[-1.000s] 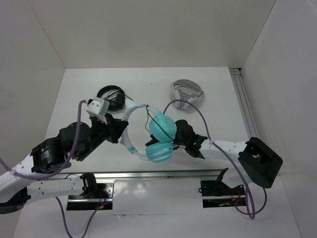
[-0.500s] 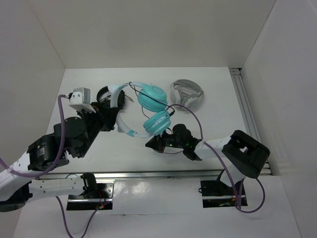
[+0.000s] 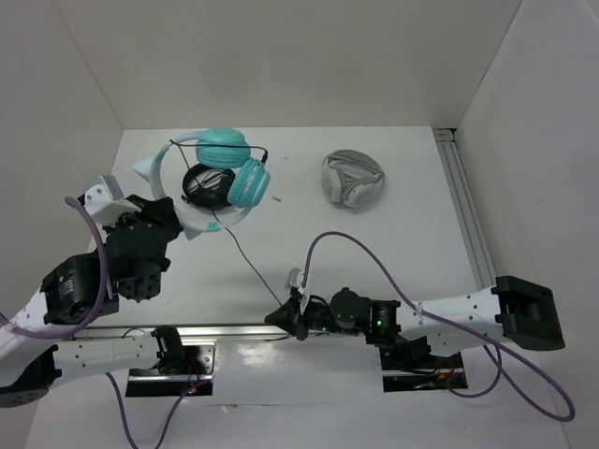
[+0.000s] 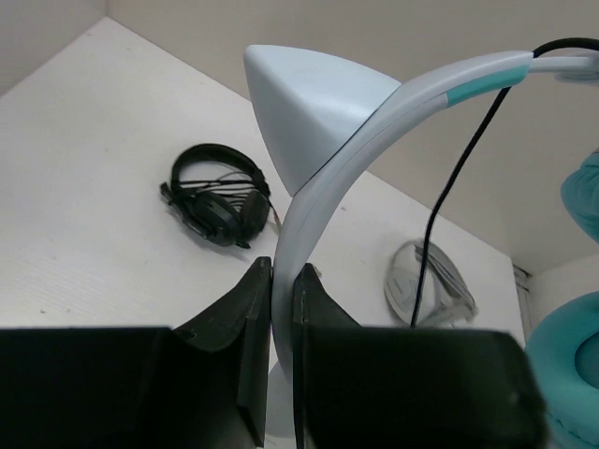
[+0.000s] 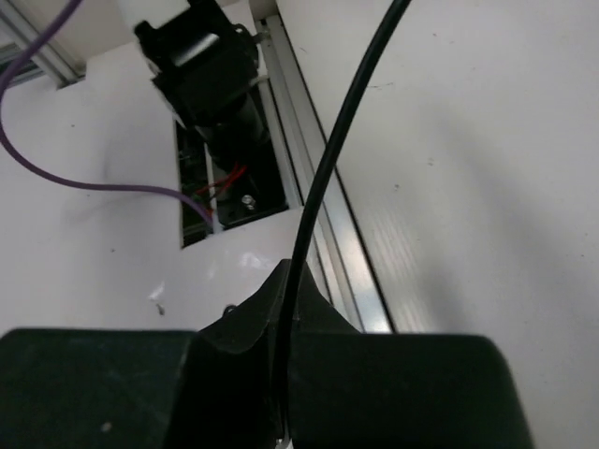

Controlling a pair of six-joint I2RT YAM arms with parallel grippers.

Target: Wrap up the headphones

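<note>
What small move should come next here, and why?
Probably the right gripper carries the cable up toward the headphones to start a loop: the cable is pinched and stretched out, and the left gripper holds the headband raised.

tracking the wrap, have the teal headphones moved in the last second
Yes. The headphones moved left and farther back, from right of the black headphones to overlapping them.

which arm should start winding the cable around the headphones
Right. The right gripper is shut on the black cable, which stretches away from the headphones, so it could likely loop it. The left gripper is shut on the headband, holding them up.
</note>
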